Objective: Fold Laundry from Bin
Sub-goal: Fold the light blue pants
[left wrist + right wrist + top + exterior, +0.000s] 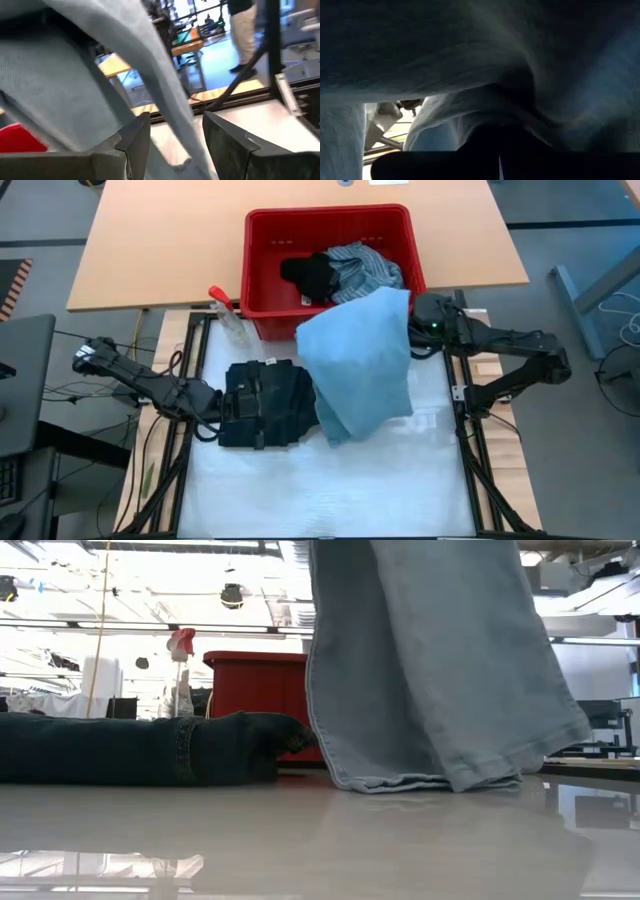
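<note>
**Light denim held up beside a folded dark piece**

At the left, the left gripper [222, 408] is seen high over the white surface [330, 490], above the edge of the dark navy piece [265, 404], a thick, blocky fold of heavy cloth with visible seams. In the left wrist view its two dark fingers [227, 142] stand parted, with a hanging strip of pale cloth passing between them (whether the cloth is touched cannot be told). In the low view the dark piece [140, 748] lies flat as a long, low roll.

Just behind, a clear spray bottle [228, 315] with a red trigger stands beside the bin [262, 268], a red rectangular plastic tub with a thick rim. Inside it a small black piece [310, 277] and the crumpled blue-white striped shirt [365, 265] are seen.

The light blue jeans [360, 360] hang from the raised right gripper down to the surface, overlapping the dark piece's right edge; in the low view the soft denim [430, 660] hangs in a broad panel with its stitched hem touching the surface.

At the right, the right gripper [420, 315] is buried under the top of the jeans; its fingers are shut on the cloth.
</note>
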Controlling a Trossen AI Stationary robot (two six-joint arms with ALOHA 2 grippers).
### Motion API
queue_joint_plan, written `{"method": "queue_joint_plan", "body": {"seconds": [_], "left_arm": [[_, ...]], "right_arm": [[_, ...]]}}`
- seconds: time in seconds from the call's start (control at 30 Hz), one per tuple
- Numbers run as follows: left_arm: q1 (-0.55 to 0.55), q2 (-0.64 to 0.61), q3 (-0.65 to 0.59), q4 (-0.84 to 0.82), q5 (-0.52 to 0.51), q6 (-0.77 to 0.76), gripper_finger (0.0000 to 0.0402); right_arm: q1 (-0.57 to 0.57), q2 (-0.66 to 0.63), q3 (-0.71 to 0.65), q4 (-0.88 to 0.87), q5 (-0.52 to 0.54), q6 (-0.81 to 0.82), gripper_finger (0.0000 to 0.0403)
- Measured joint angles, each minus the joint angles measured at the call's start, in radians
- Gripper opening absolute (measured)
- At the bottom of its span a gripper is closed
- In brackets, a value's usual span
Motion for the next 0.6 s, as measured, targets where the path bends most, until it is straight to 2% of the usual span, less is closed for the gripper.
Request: {"method": "queue_joint_plan", "body": {"seconds": [0.17,0.43,0.6], "left_arm": [[0.034,0.001,0.000,0.001,-0.118,-0.009,0.0171],[0.117,0.043,0.000,0.075,-0.115,-0.029,0.0171],[0.129,0.085,0.000,0.154,-0.212,-0.017,0.0171]], "right_arm": [[-0.009,0.009,0.000,0.005,0.000,0.041,0.0020],[-0.010,0.014,0.000,0.014,-0.001,0.096,0.0020],[-0.009,0.014,0.000,0.010,-0.001,0.099,0.0020]]}}
